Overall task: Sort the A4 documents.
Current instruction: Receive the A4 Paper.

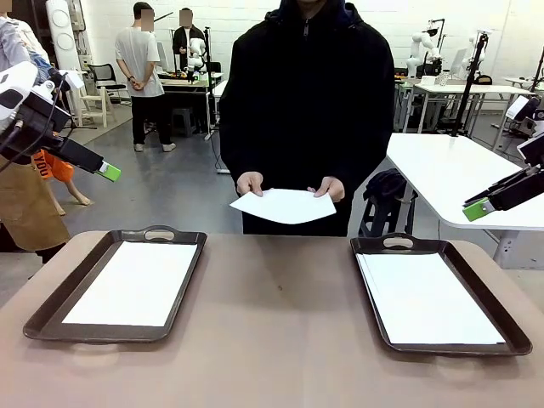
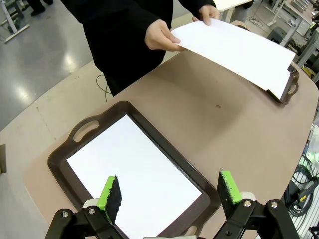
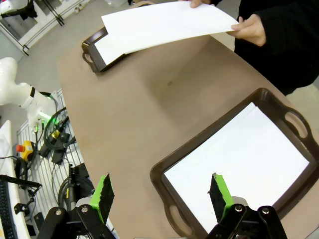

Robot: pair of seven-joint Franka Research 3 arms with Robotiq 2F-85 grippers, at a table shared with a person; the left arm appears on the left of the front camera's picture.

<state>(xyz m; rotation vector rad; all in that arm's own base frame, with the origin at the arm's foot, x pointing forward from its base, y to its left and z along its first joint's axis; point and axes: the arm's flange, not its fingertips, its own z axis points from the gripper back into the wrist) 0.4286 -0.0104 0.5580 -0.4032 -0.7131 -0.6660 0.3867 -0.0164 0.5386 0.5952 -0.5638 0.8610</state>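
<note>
Currently one A4 sheet (image 1: 283, 206) is held by the person's two hands (image 1: 250, 182) above the table's (image 1: 280, 331) far edge, well apart from both claws. Left gripper (image 1: 108, 172) hangs raised above the left tray (image 1: 44, 310), jaws spread, empty; right gripper (image 1: 478, 209) hangs above the right tray (image 1: 501, 308), also spread and empty. Two trays, each holding white paper (image 1: 132, 283); the right stack (image 1: 429, 297) shows several edges.

From my station I see a person in a black coat at the table's far side holding a plain white A4 paper sheet (image 1: 284, 206) with both hands — level, above the brown table (image 1: 280, 323). Two dark brown handled trays — left tray (image 1: 42, 316), right tray (image 1: 501, 316) — each hold white paper.
</note>
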